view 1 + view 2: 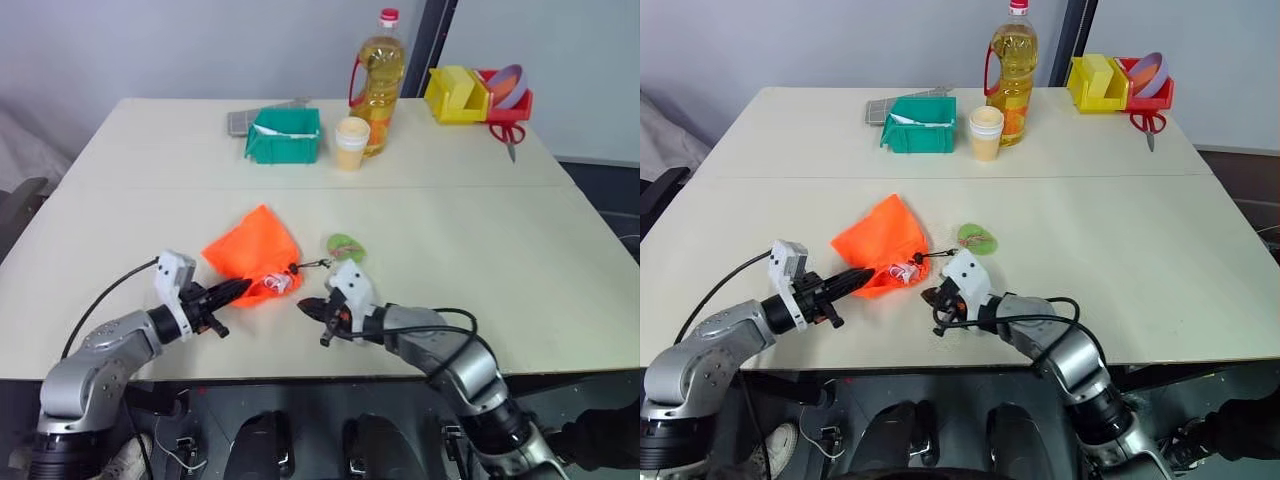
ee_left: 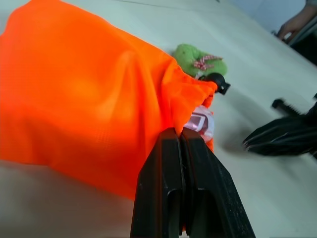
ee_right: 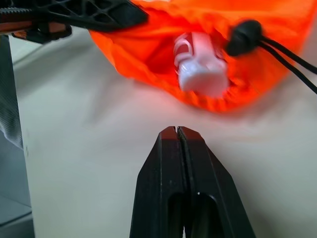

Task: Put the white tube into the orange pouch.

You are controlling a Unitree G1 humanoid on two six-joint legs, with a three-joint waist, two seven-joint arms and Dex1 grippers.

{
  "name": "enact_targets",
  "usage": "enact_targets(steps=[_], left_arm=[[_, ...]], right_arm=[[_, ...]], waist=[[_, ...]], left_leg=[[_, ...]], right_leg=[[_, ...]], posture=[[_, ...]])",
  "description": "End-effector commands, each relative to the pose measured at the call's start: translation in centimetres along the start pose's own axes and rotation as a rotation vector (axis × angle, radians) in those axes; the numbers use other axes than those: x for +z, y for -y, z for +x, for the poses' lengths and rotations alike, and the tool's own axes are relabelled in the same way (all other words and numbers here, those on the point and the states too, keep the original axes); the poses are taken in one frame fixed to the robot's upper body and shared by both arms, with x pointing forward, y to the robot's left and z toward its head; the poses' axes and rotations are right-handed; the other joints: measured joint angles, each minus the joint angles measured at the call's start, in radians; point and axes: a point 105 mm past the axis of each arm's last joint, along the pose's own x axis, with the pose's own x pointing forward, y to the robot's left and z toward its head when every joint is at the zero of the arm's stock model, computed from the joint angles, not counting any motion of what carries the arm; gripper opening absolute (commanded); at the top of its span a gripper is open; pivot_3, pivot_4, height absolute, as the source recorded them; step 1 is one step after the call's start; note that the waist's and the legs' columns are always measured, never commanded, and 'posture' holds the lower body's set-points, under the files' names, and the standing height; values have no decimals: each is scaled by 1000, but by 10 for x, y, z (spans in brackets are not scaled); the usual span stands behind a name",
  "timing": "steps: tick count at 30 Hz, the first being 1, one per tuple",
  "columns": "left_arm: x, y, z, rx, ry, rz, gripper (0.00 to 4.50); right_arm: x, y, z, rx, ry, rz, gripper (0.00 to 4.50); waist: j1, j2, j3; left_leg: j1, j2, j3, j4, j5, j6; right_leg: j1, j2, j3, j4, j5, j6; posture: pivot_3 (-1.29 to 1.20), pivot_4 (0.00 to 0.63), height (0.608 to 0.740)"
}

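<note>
Left end effector [image 1: 238, 288] pinches the orange pouch [image 1: 250, 250] rim; right end effector [image 1: 306, 307] closed, empty, near the white tube [image 3: 200, 67].

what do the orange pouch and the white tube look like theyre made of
The orange pouch: looks like thin matte woven fabric, since it creases softly and gathers at its mouth.
The white tube: probably smooth plastic with a slight gloss, judging by its moulded white cap end poking from the pouch mouth.
</note>
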Motion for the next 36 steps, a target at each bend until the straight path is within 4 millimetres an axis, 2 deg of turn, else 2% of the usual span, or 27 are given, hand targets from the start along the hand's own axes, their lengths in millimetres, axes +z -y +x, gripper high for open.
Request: enact_targets(steps=[1, 10, 14, 19, 23, 26, 28, 29, 32, 34, 35, 36], left_arm=[[11, 1, 0, -43, 13, -1, 0], [14, 11, 5, -108, -4, 8, 0], [12, 16, 5, -123, -14, 19, 0], [4, 17, 3, -107, -72, 108, 0], [-2, 21, 3, -110, -111, 193, 0], [-6, 28, 6, -149, -126, 196, 0], [-9, 35, 5, -194, -141, 182, 595], [-12, 37, 4, -208, -158, 188, 846], [-9, 32, 6, -184, -154, 244, 2489], [-2, 30, 8, -176, -118, 254, 3504], [4, 30, 9, -175, -86, 273, 3526], [8, 30, 10, -173, -56, 291, 3526]], right_arm=[[14, 1, 9, 2, 46, -45, 64], [27, 18, 42, -80, 71, -73, 64], [33, 15, 49, -74, 87, -84, 64], [37, 10, 19, -27, 114, -157, 64], [32, 7, -24, 1, 97, -208, 64], [29, 6, -47, 7, 78, -241, 64], [30, 12, -55, -14, 71, -244, 0], [32, 21, -57, -60, 71, -236, 0], [35, 54, -59, -227, 72, -222, 1346], [36, 71, -59, -314, 74, -186, 2449], [36, 80, -59, -363, 81, -149, 2869], [36, 88, -59, -398, 90, -117, 2869]], waist=[[-1, 0, 0], [-17, 0, 0], [-24, 0, 0], [-22, 0, 0], [-20, 0, 0], [-22, 0, 0], [-27, 0, 0], [-27, 0, 0], [-25, 0, 0], [-24, 0, 0], [-22, 0, 0], [-21, 0, 0]], left_leg=[[0, 0, 0, 0, 0, 0], [0, 0, 1, 0, 2, -3], [-1, 0, 1, -1, 5, -6], [0, 0, 1, -1, 4, -7], [-1, 0, 1, -2, 4, -7], [0, 0, 1, -3, 0, -1], [0, 0, 1, -3, 1, -2], [0, 0, 1, -4, 1, -2], [0, 0, 1, -6, 2, -3], [0, 0, 1, -5, 2, -3], [0, 0, 1, -5, 2, -3], [0, 0, 1, -5, 2, -3]], right_leg=[[0, 0, 0, 0, 0, 0], [4, 0, 0, 1, 0, 1], [4, 0, 0, 1, 2, 4], [4, 0, 0, 1, 2, 4], [0, -1, 0, 0, 0, 0], [0, -1, 1, -1, 0, 0], [-1, -1, 1, 0, -1, -2], [0, -1, 1, 0, 0, -3], [-1, -1, 1, 0, -1, -4], [-3, -1, 1, 0, -1, -4], [-3, -1, 1, 0, -1, -4], [-3, -1, 1, -1, -1, -4]], posture=[[0, 150, 740], [0, 150, 740], [0, 150, 740], [0, 150, 740], [0, 150, 740], [0, 150, 740], [0, 150, 740], [0, 150, 740], [0, 150, 740], [0, 150, 740], [0, 150, 740], [0, 150, 740]])
